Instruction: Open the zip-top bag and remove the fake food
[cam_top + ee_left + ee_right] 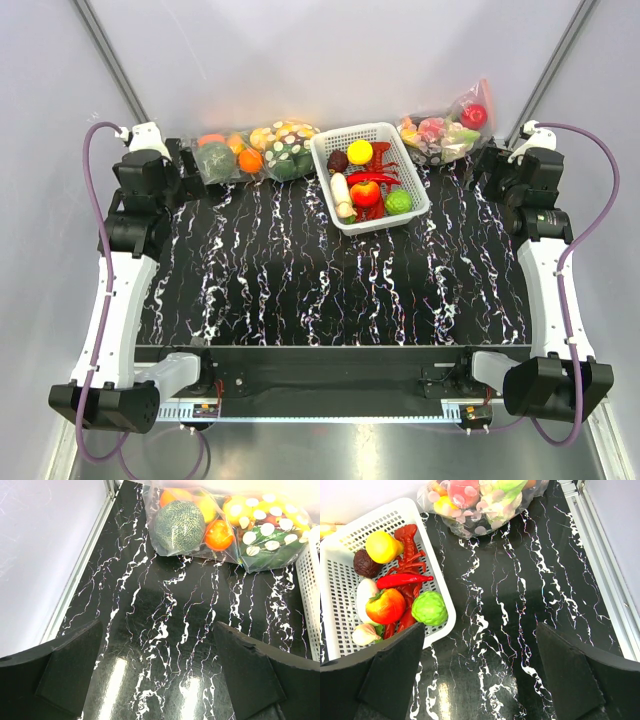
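The zip-top bag [225,157] lies at the back left of the black marbled table. In the left wrist view the bag [165,549] holds the fake food: a dark green bumpy ball [179,526], round orange fruits [218,534] and a yellow-green piece [206,507]. I cannot make out its zip strip. My left gripper [159,630] is open and empty, just short of the bag; it also shows in the top view [188,165]. My right gripper [480,630] is open and empty over bare table at the back right [482,165].
A bag of yellow-and-white spotted items [270,535] touches the zip-top bag's right side. A white basket [325,165] of toy food stands at the back middle; its rim [446,611] is beside my right gripper's left finger. A bag with pink pieces [480,502] lies beyond. A metal rail [82,570] borders the left edge.
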Robot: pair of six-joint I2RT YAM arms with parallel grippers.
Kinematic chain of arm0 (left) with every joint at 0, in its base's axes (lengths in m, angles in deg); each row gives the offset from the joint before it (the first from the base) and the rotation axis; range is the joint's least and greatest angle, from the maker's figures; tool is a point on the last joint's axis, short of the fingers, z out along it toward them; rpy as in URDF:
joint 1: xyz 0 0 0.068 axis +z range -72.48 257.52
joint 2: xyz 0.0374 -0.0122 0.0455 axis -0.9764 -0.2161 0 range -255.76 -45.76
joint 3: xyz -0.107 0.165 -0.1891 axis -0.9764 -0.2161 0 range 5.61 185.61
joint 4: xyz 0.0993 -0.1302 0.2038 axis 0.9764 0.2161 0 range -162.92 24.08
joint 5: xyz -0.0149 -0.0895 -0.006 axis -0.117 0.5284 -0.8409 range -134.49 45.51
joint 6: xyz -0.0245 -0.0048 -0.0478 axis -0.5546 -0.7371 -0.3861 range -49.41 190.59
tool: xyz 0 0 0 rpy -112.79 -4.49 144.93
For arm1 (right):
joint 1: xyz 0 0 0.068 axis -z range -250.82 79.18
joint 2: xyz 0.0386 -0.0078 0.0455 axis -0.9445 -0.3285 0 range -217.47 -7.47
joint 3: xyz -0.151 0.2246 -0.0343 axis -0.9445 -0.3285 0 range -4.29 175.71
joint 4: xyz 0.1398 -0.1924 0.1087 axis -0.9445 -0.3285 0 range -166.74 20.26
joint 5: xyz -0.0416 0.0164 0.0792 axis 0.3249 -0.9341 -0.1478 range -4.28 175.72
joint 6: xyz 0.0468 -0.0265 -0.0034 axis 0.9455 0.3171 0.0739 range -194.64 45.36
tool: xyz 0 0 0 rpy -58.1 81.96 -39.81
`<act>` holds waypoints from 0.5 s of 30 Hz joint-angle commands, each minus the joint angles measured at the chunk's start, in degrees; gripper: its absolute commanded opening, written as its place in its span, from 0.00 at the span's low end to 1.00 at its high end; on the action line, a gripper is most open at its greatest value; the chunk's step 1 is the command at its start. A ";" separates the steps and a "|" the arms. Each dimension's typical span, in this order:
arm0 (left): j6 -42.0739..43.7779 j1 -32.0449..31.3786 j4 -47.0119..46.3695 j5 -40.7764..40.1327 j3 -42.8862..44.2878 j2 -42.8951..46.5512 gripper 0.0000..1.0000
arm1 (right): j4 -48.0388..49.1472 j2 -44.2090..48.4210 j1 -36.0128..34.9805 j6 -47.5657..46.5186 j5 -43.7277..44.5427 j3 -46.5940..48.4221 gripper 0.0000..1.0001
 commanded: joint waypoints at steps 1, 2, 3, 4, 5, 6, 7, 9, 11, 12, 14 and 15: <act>1.27 -0.03 -3.21 0.71 2.24 -0.62 0.99 | 0.85 0.39 0.00 -1.09 0.77 1.81 1.00; 1.36 -0.03 -4.26 1.06 2.06 -1.41 0.99 | 0.85 0.38 0.00 -0.92 0.68 1.98 1.00; 1.45 -0.03 -6.10 1.41 1.89 -1.94 0.99 | 0.85 0.30 0.00 -0.92 0.51 2.07 1.00; 1.54 -0.12 -7.07 1.33 1.63 -2.64 0.99 | 0.85 0.12 0.00 -0.83 0.33 2.24 1.00; 1.62 -0.12 -8.13 1.33 1.36 -4.39 0.99 | 0.85 -0.05 0.00 -0.74 0.24 2.42 1.00; 1.97 -0.12 -9.97 1.16 1.36 -5.62 0.99 | 0.76 -0.23 0.00 -0.83 0.07 2.42 1.00; 2.41 -0.03 -10.51 0.81 1.45 -7.12 0.99 | 0.76 -0.23 0.09 -0.74 -0.02 2.42 1.00; 2.59 0.05 -11.91 0.45 2.06 -12.30 0.99 | 0.59 -0.32 0.09 -0.65 -0.20 2.25 1.00; 3.03 0.23 -12.70 0.27 3.38 -17.82 0.99 | 0.24 -0.32 0.00 -0.83 -0.37 2.16 1.00; 3.12 0.49 -13.84 0.28 3.73 -19.51 0.99 | -0.03 -0.32 0.00 -0.74 -0.46 2.07 1.00; 2.86 1.37 -14.73 0.80 5.13 -24.24 0.99 | -0.29 -0.41 0.00 -0.91 -0.64 2.16 0.99; 2.77 1.81 -15.69 1.32 5.66 -25.66 0.99 | -0.55 -0.58 0.00 -1.00 -0.81 2.33 1.00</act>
